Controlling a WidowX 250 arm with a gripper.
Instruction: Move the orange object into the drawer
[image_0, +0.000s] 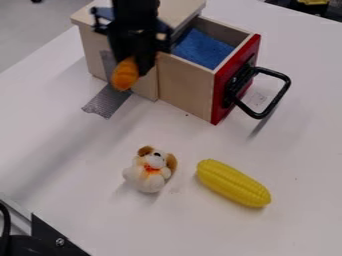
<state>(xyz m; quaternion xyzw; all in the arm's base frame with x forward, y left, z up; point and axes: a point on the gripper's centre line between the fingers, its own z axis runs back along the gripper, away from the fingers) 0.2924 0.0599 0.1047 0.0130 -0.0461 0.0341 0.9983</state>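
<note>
A white table (180, 225) is supporting a wooden box (93, 52), whose red-fronted drawer (187, 87) is standing open and showing a blue lining (202, 48). The black gripper (132, 66) is hanging in front of the box. A yellow corn cob (233, 183) is lying near a smaller plush dog (151, 172). Outside the drawer, the orange object (125, 77) is pointing downward, the gripper's fingers grasping it.

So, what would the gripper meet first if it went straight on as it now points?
Pointing down, the gripper would probably meet the grey tape or white table beside the wooden box; its height is unclear.
</note>
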